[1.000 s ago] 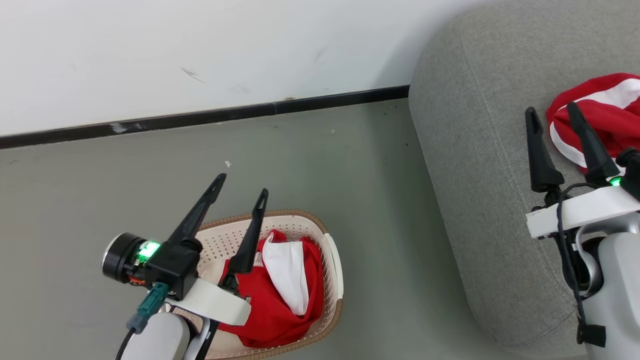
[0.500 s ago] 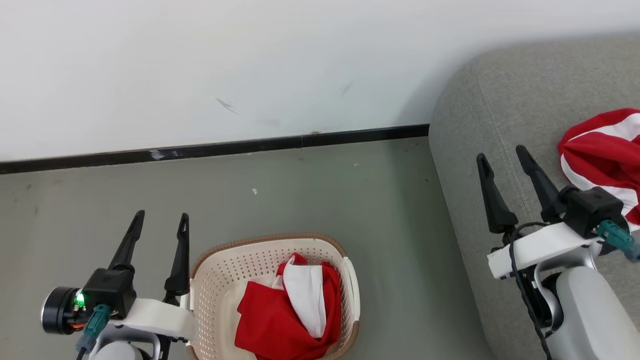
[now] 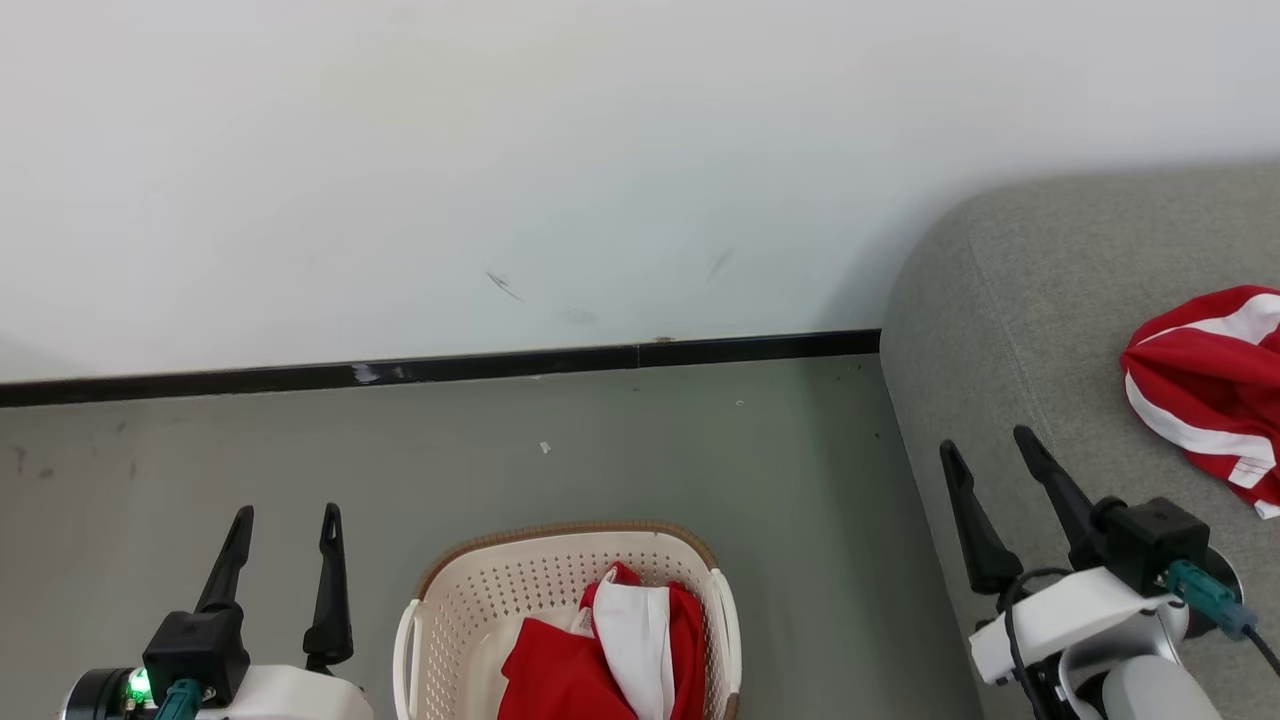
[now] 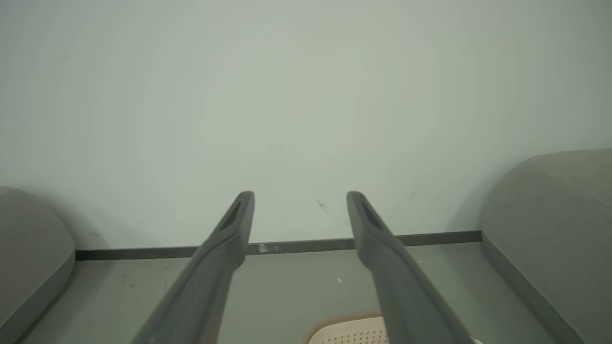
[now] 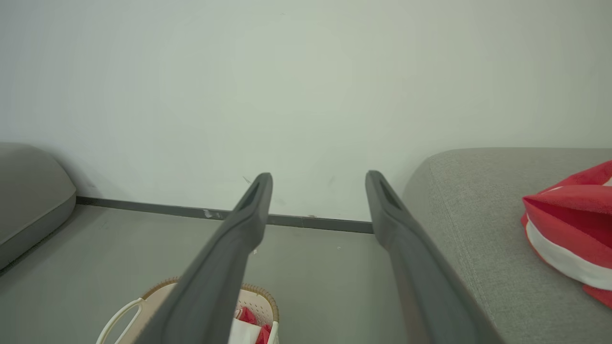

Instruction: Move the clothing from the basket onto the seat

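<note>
The cream basket [image 3: 470, 580] with its brown rim stands on the floor at the bottom centre, holding red and white clothing [image 3: 610, 660]. Another red garment with white stripes [image 3: 1205, 395] lies on the grey seat [image 3: 1050, 300] at the right. My left gripper [image 3: 285, 515] is open and empty, left of the basket and above the floor. Over the seat's front left edge, my right gripper [image 3: 985, 450] is open and empty, left of the garment on the seat. In the right wrist view the basket [image 5: 260, 294] sits low and the garment [image 5: 569, 224] rests on the seat [image 5: 478, 215]. The left wrist view catches the basket rim [image 4: 334, 327].
A white wall with a black baseboard [image 3: 500, 365] runs behind the grey floor [image 3: 650, 450]. A second grey cushion [image 4: 28, 258] shows at the far left in both wrist views [image 5: 28, 191].
The head camera has tilted up, so everything sits lower in view. Both arms have drawn back toward me; the left gripper left the basket, the right moved off the garment on the seat. Both stay open.
</note>
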`<state>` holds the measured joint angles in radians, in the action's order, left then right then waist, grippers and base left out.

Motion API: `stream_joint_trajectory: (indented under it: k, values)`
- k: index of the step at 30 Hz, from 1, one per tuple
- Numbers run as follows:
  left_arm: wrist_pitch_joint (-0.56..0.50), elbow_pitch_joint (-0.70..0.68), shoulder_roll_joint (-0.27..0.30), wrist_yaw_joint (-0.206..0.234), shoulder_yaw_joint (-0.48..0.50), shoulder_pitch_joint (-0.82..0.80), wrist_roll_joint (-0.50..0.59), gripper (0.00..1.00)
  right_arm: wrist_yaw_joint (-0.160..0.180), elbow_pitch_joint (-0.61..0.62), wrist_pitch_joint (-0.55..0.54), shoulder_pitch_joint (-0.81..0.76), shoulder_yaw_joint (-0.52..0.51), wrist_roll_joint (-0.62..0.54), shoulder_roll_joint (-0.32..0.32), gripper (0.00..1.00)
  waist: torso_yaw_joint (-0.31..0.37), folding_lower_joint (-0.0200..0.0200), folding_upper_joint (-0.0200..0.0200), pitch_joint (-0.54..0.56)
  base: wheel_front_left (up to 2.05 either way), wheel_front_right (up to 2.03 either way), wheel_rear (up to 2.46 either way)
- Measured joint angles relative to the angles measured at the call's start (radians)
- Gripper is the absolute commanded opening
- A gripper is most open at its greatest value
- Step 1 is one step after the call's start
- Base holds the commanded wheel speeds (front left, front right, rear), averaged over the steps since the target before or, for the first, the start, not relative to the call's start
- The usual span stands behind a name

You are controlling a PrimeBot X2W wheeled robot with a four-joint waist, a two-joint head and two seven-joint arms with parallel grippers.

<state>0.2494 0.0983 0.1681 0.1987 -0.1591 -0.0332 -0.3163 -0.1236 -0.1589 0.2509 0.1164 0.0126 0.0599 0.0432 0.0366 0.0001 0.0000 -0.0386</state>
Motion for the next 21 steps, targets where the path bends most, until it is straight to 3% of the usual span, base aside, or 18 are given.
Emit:
stream_joint_trajectory:
  k: [21]
  values:
    - [0.000, 0.002, -0.011, -0.018, 0.023, 0.087, 0.002, 1.00, 0.000, 0.078, 0.000, -0.163, 0.031, 0.076, -0.002, 1.00, -0.001, 0.0000, 0.0000, 0.107, 0.00, 0.00, 0.00]
